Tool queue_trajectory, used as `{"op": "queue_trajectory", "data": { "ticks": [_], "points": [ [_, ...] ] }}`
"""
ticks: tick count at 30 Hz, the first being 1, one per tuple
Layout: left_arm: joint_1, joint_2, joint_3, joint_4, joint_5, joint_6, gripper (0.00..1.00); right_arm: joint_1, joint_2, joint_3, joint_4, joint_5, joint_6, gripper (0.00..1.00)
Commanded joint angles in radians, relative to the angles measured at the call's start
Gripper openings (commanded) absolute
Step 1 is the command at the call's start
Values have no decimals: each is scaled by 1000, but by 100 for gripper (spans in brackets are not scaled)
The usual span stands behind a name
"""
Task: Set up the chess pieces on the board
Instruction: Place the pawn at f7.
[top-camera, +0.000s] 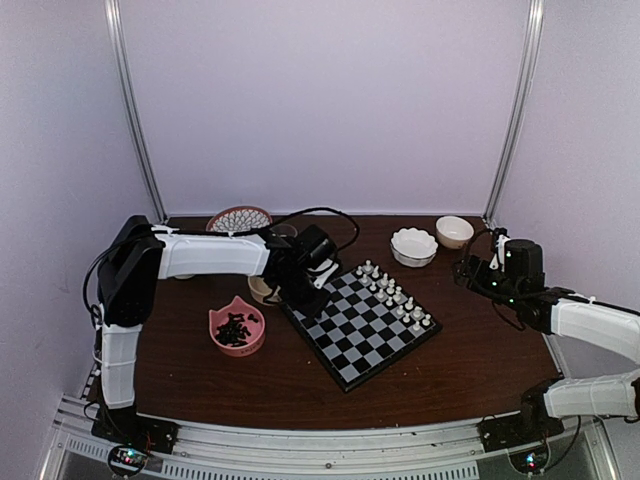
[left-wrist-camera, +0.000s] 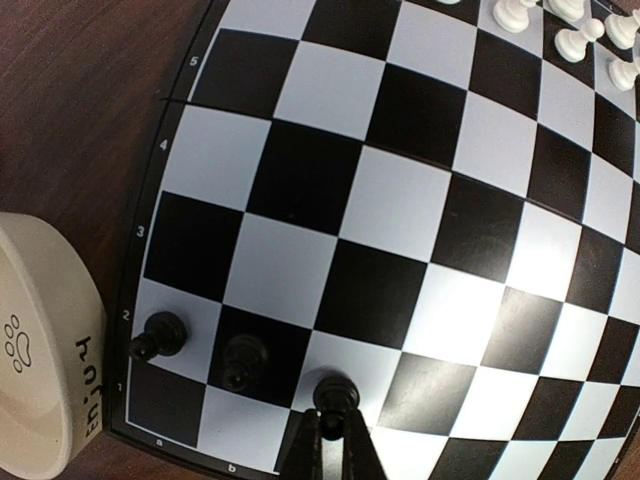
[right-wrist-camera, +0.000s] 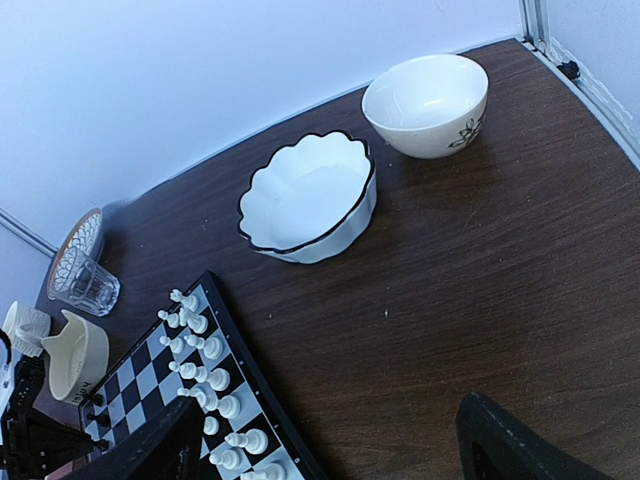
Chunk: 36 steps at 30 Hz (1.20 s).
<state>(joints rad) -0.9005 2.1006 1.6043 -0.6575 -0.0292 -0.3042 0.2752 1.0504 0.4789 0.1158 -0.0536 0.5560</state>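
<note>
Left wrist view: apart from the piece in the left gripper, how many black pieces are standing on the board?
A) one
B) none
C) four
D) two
D: the first black piece and the second black piece stand side by side on the board in the row marked 2. Next to them, the third black piece is pinched in the left gripper.

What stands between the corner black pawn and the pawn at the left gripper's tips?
One more black pawn, on the square between them; the left wrist view shows it.
</note>
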Motion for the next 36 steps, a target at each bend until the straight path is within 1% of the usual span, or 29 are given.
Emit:
{"op": "queue_trajectory", "data": {
  "ticks": [1,21,22,27,29,36],
  "points": [
    [-2,18,23,-4,-5,11,4,4,0,3,1,14,-4,91],
    [-2,40,45,-4,7,10,5,4,0,6,-1,13,-4,91],
    [-3,39,45,-4,8,11,6,4,0,5,-1,13,-4,91],
    [-3,37,48,-10,19,11,21,4,-1,7,-2,14,-4,91],
    [-3,31,45,-10,24,11,25,4,-1,7,-3,14,-5,91],
    [-7,-12,24,-10,26,5,26,4,-3,6,-4,15,-5,91]
  ]
}}
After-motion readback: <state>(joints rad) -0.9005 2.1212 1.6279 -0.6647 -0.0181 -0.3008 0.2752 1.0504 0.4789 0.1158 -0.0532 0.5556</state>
